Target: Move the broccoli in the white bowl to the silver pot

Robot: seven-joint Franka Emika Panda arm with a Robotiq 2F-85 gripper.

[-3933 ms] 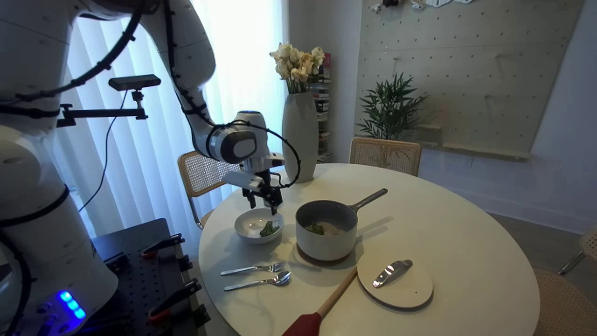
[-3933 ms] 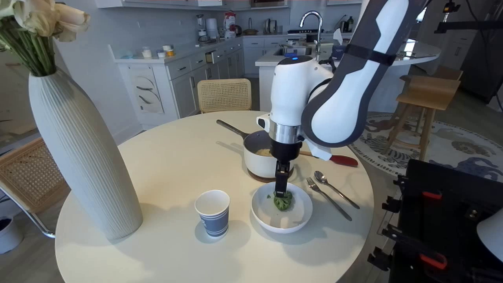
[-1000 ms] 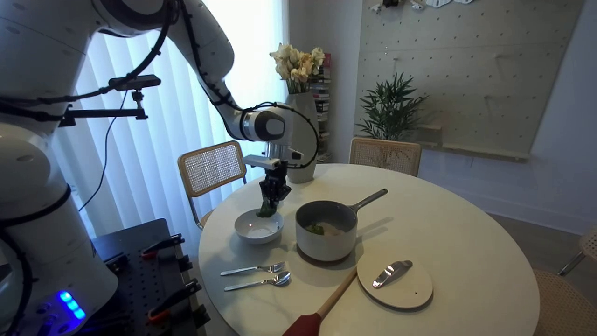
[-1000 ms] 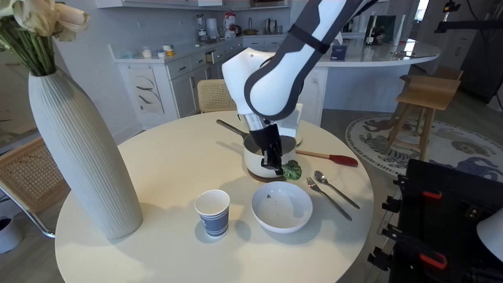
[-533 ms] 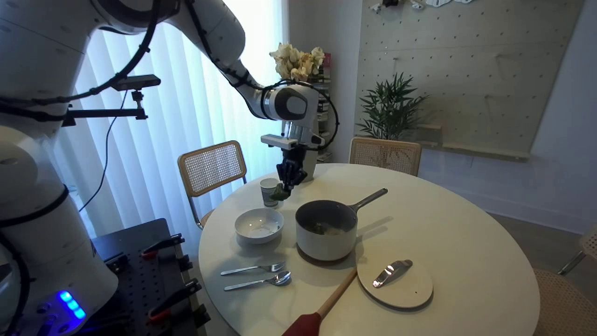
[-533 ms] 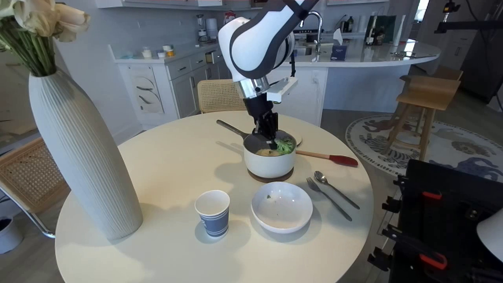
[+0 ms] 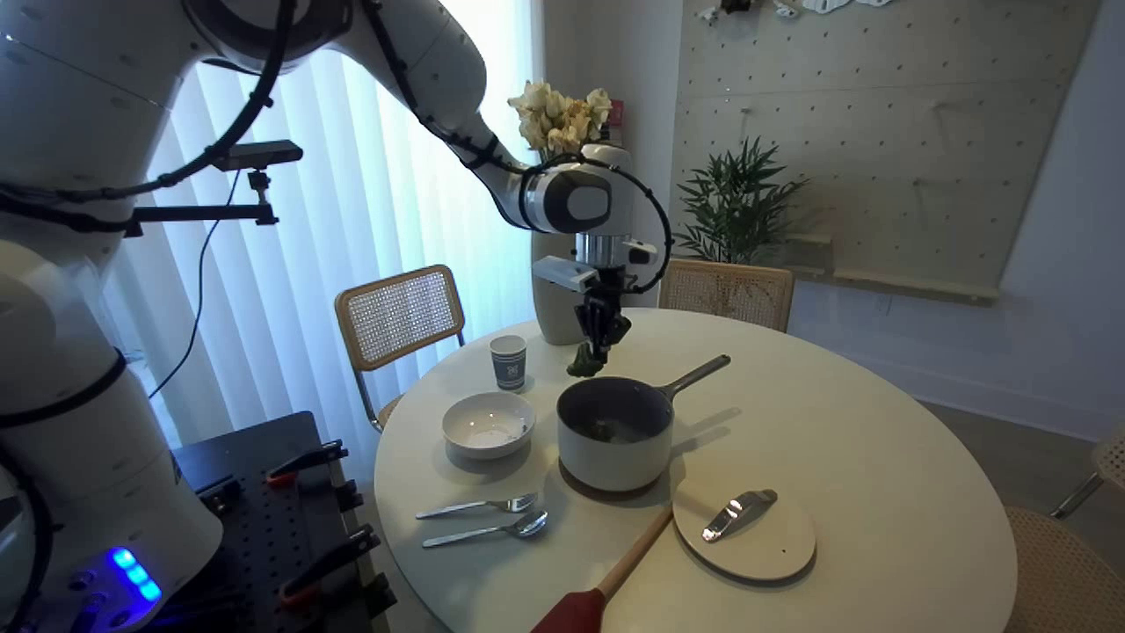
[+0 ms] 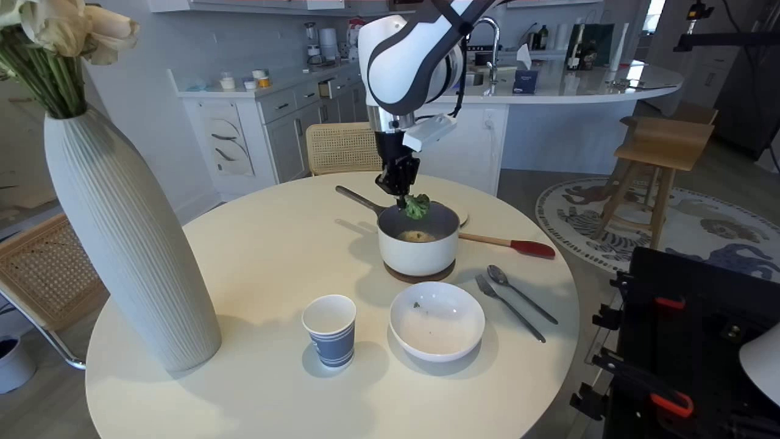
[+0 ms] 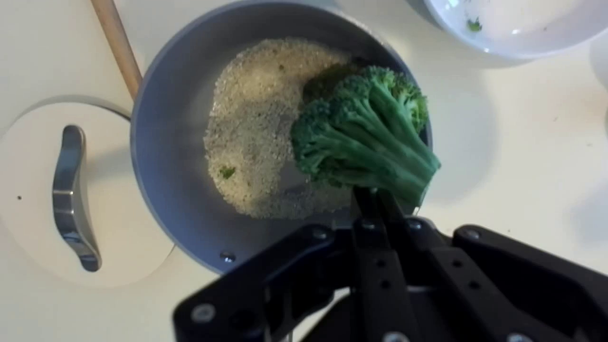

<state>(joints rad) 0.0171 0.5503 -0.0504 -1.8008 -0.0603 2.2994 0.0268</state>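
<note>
Wrist view: your black gripper (image 9: pixel 375 197) pinches lumpy green broccoli (image 9: pixel 365 140); centre it over round grey-lined metal pot (image 9: pixel 173 118), lower, release.

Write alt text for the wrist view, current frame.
The black gripper pinches the broccoli by its stem, seen from above against the open silver pot, which holds pale grainy food. A white lid with a metal handle lies at left, and part of the white bowl, with a green crumb in it, shows at upper right.
</note>
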